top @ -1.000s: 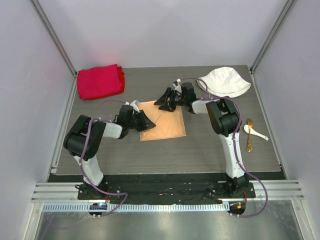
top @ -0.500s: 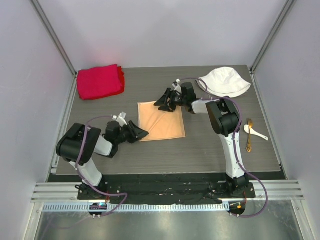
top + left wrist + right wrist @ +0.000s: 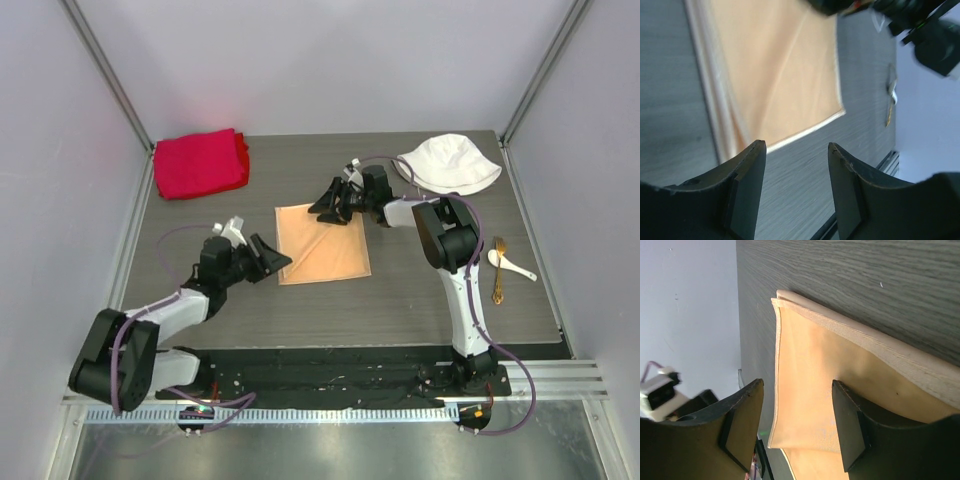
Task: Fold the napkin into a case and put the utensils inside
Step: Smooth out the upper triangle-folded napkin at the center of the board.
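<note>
- Top view: the left pincer [image 3: 283, 263] is part open and holds nothing. The napkin [image 3: 322, 243] lies just past its tips. The right pincer [image 3: 320, 208] is over the napkin's far edge, and the spoon [image 3: 512, 265] lies well apart on its right.
- Left wrist view: the napkin [image 3: 780, 65] lies just ahead of the spread fingers [image 3: 747, 167].
- Right wrist view: the pincer is part open, with the napkin [image 3: 810, 355] flat below it.

left gripper [image 3: 278, 263] parted, right gripper [image 3: 320, 208] parted — low

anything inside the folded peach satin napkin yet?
The peach satin napkin lies flat on the dark wood-grain table, stacked layer edges showing. Between the layers is covered. The small white spoon and gold fork lie off to its right, outside it.
</note>
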